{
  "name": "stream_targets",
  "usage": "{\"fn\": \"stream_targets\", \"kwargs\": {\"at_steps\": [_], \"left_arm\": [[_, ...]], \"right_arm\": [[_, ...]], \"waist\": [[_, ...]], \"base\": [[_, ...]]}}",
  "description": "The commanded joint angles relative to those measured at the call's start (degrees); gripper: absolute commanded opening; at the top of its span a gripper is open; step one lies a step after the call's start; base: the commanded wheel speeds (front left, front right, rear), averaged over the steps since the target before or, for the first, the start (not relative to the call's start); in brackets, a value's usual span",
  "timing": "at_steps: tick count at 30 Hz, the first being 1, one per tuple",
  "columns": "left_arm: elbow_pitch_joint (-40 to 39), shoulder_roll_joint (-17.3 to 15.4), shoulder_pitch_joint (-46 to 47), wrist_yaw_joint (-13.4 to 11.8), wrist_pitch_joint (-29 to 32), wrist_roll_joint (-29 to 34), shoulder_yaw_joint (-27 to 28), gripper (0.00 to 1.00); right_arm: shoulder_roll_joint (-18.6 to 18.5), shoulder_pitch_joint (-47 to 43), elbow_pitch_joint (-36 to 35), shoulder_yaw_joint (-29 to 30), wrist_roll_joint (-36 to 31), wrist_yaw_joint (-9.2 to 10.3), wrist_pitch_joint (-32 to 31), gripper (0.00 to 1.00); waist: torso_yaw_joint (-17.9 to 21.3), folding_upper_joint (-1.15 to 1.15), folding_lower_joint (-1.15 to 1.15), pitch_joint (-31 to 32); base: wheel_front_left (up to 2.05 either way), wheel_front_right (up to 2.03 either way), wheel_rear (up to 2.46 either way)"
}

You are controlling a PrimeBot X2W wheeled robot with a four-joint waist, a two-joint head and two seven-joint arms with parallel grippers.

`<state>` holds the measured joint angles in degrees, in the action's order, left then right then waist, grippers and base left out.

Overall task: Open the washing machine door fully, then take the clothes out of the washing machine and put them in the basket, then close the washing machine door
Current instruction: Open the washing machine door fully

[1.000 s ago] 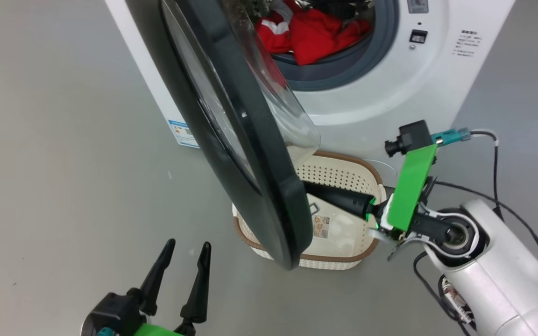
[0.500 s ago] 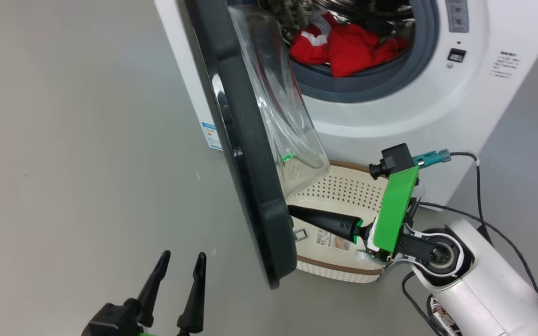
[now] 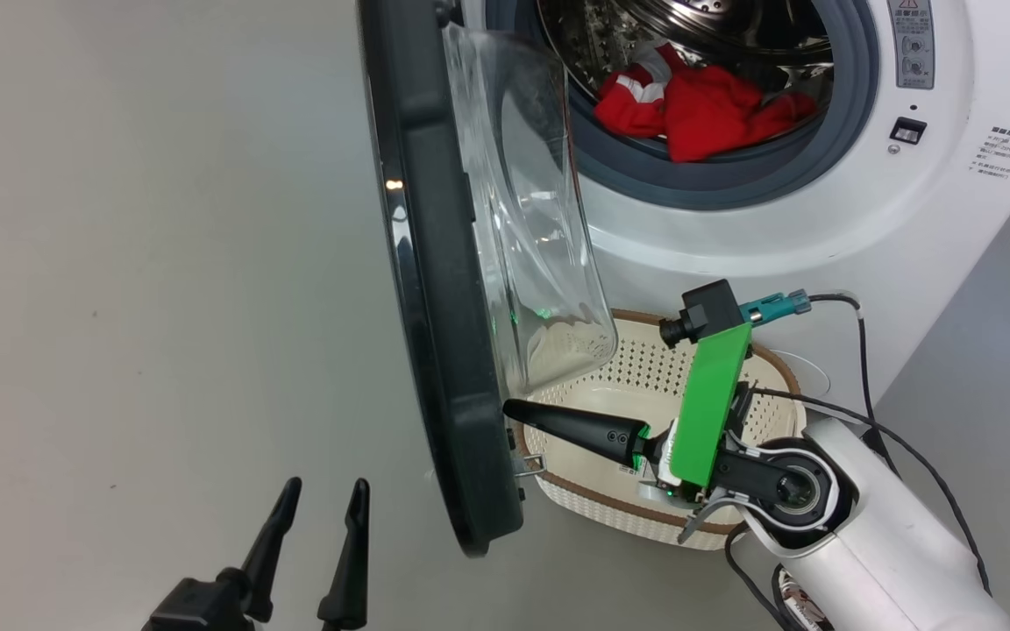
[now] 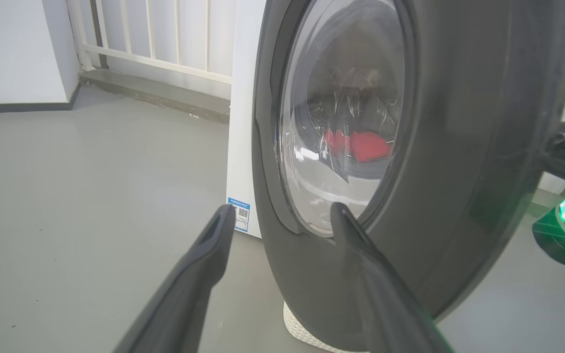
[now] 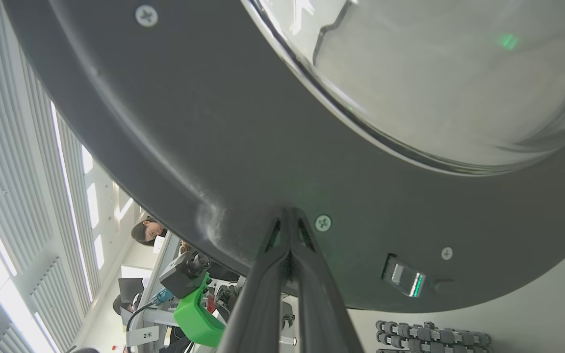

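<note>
Pressed together, right end effector (image 3: 512, 408), tip against lower inner rim of washing machine door (image 3: 435, 350), above basket (image 3: 610, 506). Spread, left end effector (image 3: 325, 491) over open floor (image 3: 119, 263) beside door's outer edge. Inside drum (image 3: 733, 26) of washing machine (image 3: 733, 245), clothes (image 3: 707, 105).

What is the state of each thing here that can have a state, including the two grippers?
washing machine door: open, standing well out from the washing machine.
clothes: in the drum, heaped at its front.
basket: on the floor, no clothes in it.
left gripper: open, holding nothing.
right gripper: shut, tips against the door's inner rim.
</note>
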<state>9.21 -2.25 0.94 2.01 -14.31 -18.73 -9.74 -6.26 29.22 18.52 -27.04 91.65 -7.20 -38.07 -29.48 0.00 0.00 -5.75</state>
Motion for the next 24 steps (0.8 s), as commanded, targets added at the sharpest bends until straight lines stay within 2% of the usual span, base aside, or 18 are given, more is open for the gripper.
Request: {"fn": "stream_targets", "kwargs": {"at_steps": [1, 24], "left_arm": [[-1.77, -0.63, 0.33, -0.37, -0.69, -0.26, 2.13, 1.0], [-2.79, -0.63, -0.75, -0.47, -0.69, -0.2, 2.94, 1.0]], "right_arm": [[1.68, 0.3, -1.55, -1.14, -0.56, -0.29, 0.33, 0.0], [3.1, 0.92, -0.6, -2.7, -0.53, -0.29, 1.89, 0.0]], "waist": [[-0.03, 0.0, 0.0, 0.02], [-0.03, 0.0, 0.0, 0.73]], "base": [[0.0, 0.0, 0.0], [0.0, 0.0, 0.0]]}}
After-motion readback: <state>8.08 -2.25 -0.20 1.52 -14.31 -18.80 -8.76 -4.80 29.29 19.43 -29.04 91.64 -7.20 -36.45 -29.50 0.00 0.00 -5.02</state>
